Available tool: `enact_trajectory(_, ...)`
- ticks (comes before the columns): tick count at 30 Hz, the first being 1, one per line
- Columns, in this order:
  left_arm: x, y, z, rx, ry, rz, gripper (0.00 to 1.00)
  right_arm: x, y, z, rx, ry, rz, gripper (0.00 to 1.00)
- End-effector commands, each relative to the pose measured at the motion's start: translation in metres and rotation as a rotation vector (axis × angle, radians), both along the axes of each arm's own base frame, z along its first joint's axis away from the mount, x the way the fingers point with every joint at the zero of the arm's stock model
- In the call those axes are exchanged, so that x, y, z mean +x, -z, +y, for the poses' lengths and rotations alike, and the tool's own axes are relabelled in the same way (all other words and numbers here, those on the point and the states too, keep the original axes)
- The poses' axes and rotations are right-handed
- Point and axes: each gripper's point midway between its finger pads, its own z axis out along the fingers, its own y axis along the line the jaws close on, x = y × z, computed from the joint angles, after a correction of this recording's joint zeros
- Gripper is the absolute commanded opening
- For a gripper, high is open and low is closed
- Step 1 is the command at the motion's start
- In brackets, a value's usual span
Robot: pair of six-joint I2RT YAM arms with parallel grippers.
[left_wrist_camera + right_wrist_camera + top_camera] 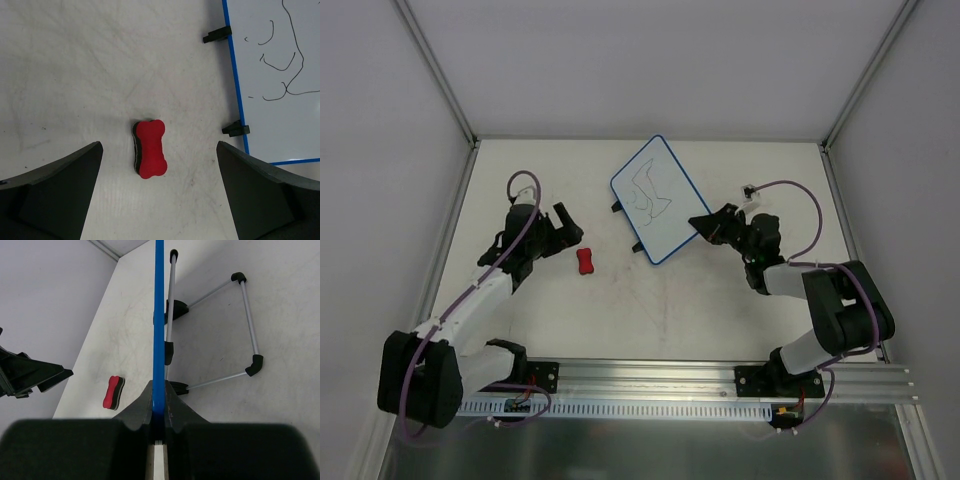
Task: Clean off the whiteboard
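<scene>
The whiteboard, white with a blue rim and dark scribbles, stands tilted at the table's middle back. My right gripper is shut on its near right edge; the right wrist view shows the blue rim edge-on, clamped between the fingers. The red bone-shaped eraser lies on the table left of the board. My left gripper is open and empty, just up and left of the eraser. In the left wrist view the eraser lies ahead between the wide-open fingers, with the board at the right.
The board's wire stand with black feet rests on the table behind it. Two black tabs stick out from the board's left edge. Grey enclosure walls stand close on three sides. A metal rail runs along the front.
</scene>
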Motion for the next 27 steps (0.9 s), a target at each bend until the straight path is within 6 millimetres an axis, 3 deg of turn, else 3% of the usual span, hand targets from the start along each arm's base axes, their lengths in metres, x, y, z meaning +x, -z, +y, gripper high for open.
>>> enact_trajectory(1,0.004,0.001,-0.008,0.139,0.027,0.064,0.99,0.015,-0.017,-0.005,-0.011,0.020,-0.094,0.00)
enact_trajectory(5,0.012,0.020,-0.023,0.232,0.066,0.205,0.99,0.016,-0.017,-0.006,-0.007,0.018,-0.091,0.00)
enact_trajectory(9,0.007,0.041,-0.027,0.267,0.092,0.314,0.99,0.016,-0.017,-0.005,-0.007,0.015,-0.091,0.00)
enact_trajectory(13,0.001,0.050,-0.030,0.288,0.109,0.356,0.99,0.016,-0.016,-0.005,-0.002,0.016,-0.082,0.00)
enact_trajectory(27,-0.002,0.045,-0.043,0.371,0.127,0.343,0.99,0.012,-0.001,-0.014,0.039,0.075,0.093,0.00)
